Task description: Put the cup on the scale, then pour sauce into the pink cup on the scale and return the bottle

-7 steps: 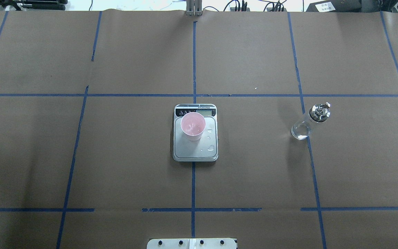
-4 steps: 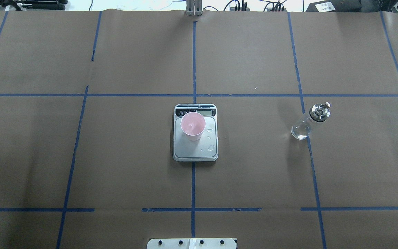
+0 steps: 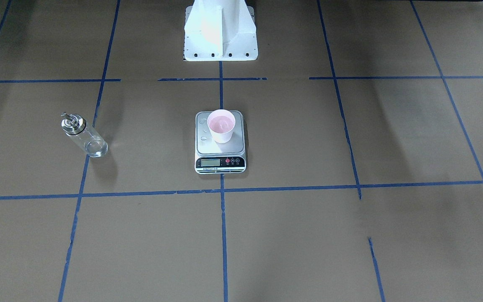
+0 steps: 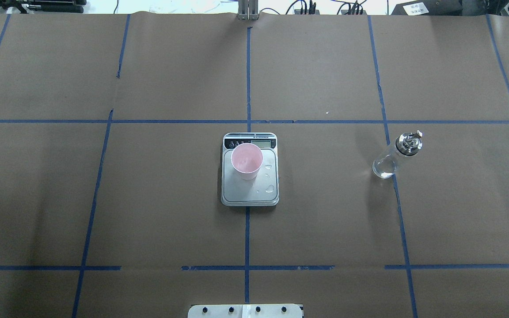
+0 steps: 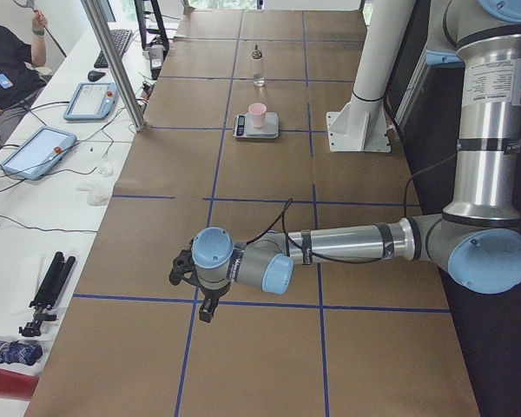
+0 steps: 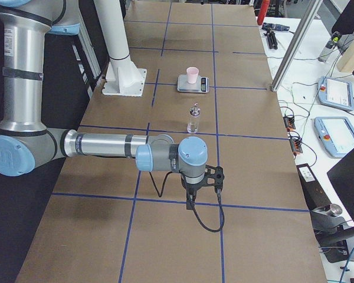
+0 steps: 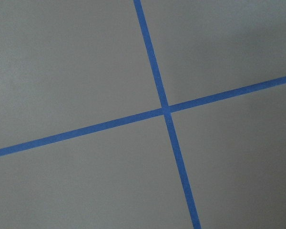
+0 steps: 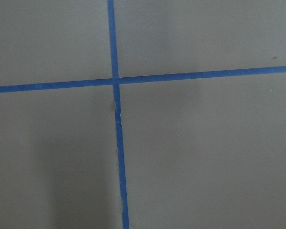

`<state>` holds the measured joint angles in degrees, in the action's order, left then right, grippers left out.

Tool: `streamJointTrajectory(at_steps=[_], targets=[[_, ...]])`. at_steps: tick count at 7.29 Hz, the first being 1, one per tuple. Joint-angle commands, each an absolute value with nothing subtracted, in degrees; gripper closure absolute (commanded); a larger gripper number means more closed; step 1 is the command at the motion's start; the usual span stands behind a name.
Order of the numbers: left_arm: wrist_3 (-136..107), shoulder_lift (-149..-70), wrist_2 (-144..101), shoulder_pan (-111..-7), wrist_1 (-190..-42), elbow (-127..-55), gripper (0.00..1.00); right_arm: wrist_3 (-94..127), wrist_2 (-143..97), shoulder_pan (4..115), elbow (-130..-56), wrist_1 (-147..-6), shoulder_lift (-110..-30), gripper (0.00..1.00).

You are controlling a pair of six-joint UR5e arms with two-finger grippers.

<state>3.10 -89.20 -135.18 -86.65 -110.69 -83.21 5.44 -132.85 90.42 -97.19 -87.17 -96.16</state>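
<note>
The pale pink cup (image 4: 246, 160) stands upright on the scale (image 4: 250, 194), toward the display end, and it also shows in the front view (image 3: 221, 125). Clear liquid sits in it, and a few drops lie on the platform. The clear bottle (image 4: 391, 158) with its silver cap stands upright on the table to the right, apart from the scale, and shows in the front view (image 3: 83, 135). My left gripper (image 5: 205, 306) hangs over a tape crossing far from the scale. My right gripper (image 6: 190, 190) hangs near the bottle's side of the table. I cannot tell whether either is open or shut.
Brown paper with blue tape lines (image 4: 248, 88) covers the table. The white robot base (image 3: 219, 31) stands on the near side of the scale. Tablets (image 5: 36, 149) and cables lie on the side bench, where a person (image 5: 9, 61) sits.
</note>
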Motion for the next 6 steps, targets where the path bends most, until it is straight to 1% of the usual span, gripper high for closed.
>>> streamJointTrajectory(at_steps=[1,3,4,6], targets=[[5.7,-90.0,-135.2,-84.6,-106.5,-84.0,0.0,5.3,-133.2,89.2,-96.8,-87.2,-94.9,0.0],[20.1,-90.9,-134.9,-85.2,-91.6,-87.7,0.0,5.3,-133.3,89.0,-96.9,-87.1,-94.8,0.0],[23.2,-90.9,-134.7,-87.6,-87.8,-89.5,0.0,5.3,-133.3,89.0,-96.9,-87.1,-94.9,0.0],[24.2,-90.4,-134.7,-93.8,-87.9,-90.4,0.0,5.3,-133.2,89.0,-96.9,-87.0,-94.8,0.0]])
